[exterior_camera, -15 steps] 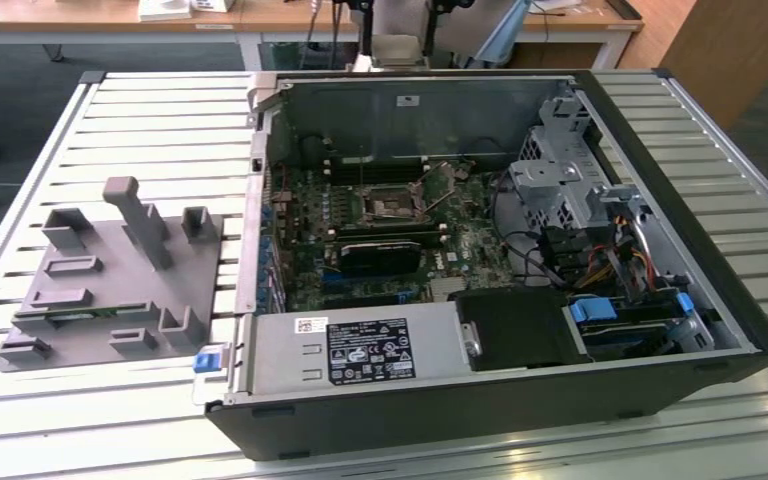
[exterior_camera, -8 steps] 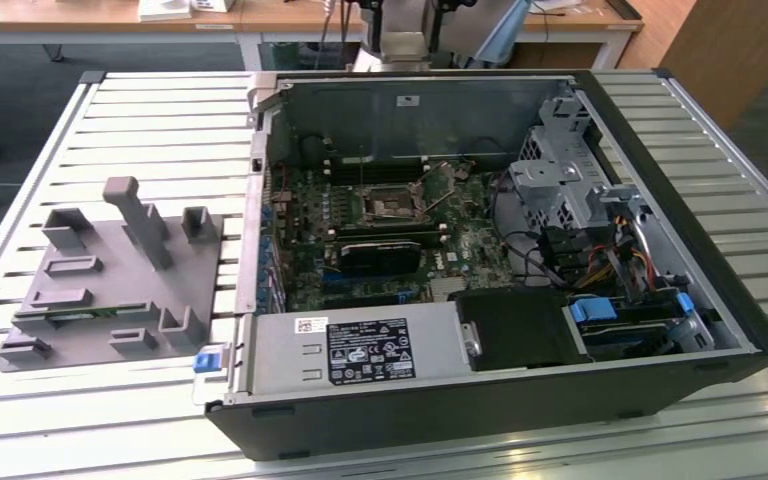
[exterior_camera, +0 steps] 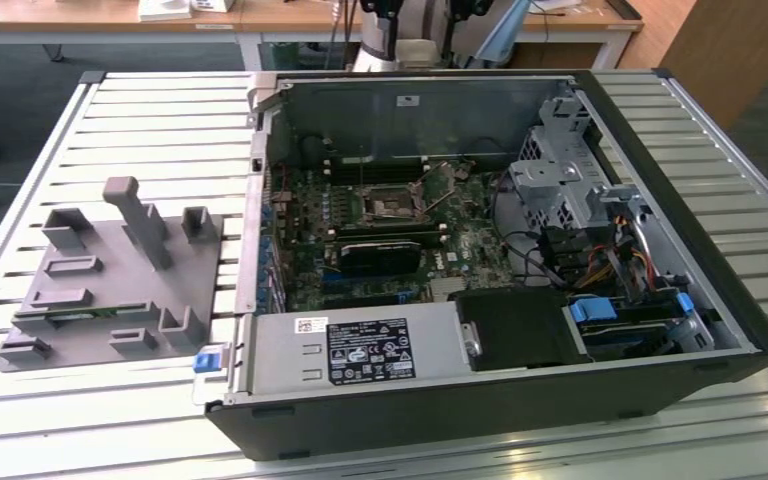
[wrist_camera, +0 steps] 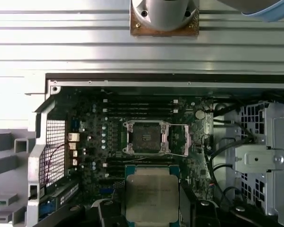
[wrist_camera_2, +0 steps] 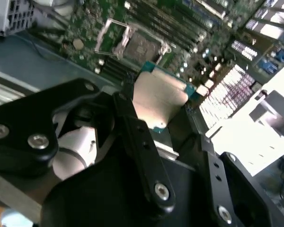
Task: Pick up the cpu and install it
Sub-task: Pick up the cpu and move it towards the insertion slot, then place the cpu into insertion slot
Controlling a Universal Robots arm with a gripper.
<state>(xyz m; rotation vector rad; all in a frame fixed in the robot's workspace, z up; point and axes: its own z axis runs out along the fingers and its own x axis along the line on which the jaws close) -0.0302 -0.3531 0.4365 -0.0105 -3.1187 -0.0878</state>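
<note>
The gripper points down into the open computer case, its two black fingers set wide apart on opposite edges of the cpu. The chip lies flat between them with its silver-grey metal top facing up; in the second wrist view the cpu shows a thin pale-green rim. It hangs above the green motherboard, much higher than the open socket and not touching it; the socket's metal frame is swung up. In the exterior view, a printed label sits on the grey power supply, its writing too small to read. At the exterior view's left, a grey holder tray rests on the slatted table.
</note>
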